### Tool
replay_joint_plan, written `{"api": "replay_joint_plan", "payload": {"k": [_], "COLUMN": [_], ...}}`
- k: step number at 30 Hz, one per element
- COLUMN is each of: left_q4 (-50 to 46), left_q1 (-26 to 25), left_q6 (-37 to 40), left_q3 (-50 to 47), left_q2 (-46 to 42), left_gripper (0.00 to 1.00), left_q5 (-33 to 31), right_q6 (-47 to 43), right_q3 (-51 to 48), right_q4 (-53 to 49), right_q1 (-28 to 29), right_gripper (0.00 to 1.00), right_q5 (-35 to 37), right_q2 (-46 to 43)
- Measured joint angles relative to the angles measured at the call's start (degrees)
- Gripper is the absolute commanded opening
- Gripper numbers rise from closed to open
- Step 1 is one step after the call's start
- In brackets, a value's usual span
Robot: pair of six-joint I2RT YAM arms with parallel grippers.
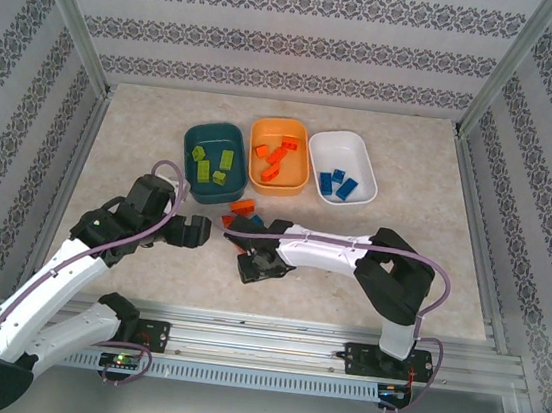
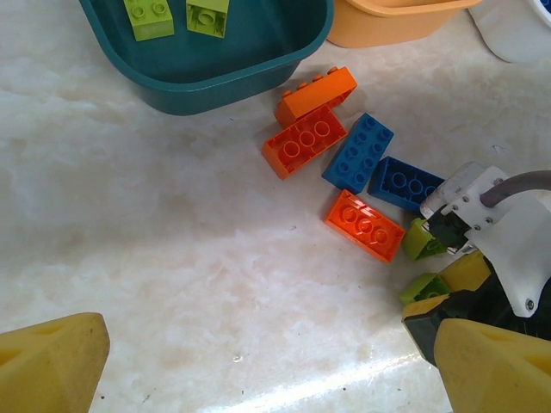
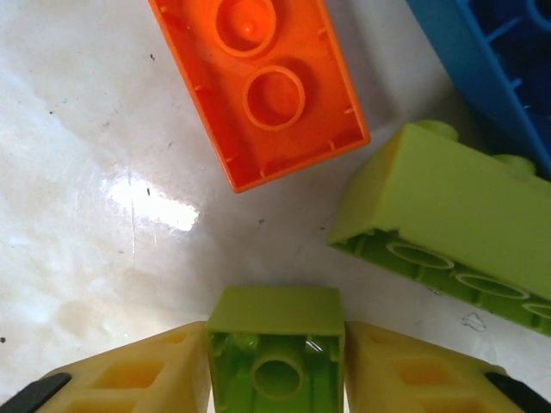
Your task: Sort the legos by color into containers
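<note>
My right gripper (image 3: 275, 379) is shut on a small lime green lego (image 3: 275, 344), low over the table. Just beyond it lie an upturned orange-red lego (image 3: 258, 86), a longer lime lego (image 3: 456, 224) and a blue lego (image 3: 499, 60). My left gripper (image 2: 267, 379) hangs open with nothing between its fingers, to the left of the loose pile (image 1: 240, 212). The pile holds orange-red legos (image 2: 304, 142), blue legos (image 2: 358, 152) and a lime one (image 2: 424, 241). The dark teal tub (image 1: 191, 144) holds lime legos, the orange tub (image 1: 304, 140) orange-red ones, the white tub (image 1: 363, 155) blue ones.
The three tubs stand side by side at the middle back of the beige table (image 1: 394, 231). Patterned walls and metal posts close in the sides. The right arm (image 1: 331, 249) reaches leftward across the front, close to the left gripper (image 1: 200, 231).
</note>
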Motion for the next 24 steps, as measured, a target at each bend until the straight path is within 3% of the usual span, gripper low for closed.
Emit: {"api": "replay_joint_plan", "payload": {"k": [8, 16, 24], "left_q4": [0.0, -0.1, -0.1], "left_q1": [0.3, 0.3, 0.6], "left_q6": [0.1, 0.0, -1.4], "left_q3": [0.0, 0.0, -0.8], "left_q2": [-0.5, -2.1, -4.4], "left_gripper": [0.97, 0.98, 0.99], "left_q5": [0.0, 0.0, 0.3], "right_q6": [0.1, 0.1, -2.9], "right_q3": [-0.1, -0.8, 7.1], "right_q4": [-1.0, -1.5, -2.6], "right_q1": [0.0, -0.6, -9.1], "right_gripper": [0.33, 0.34, 0.34], "right_q5": [1.6, 1.9, -1.4], "right_q2": [-1.3, -9.1, -12.2]}}
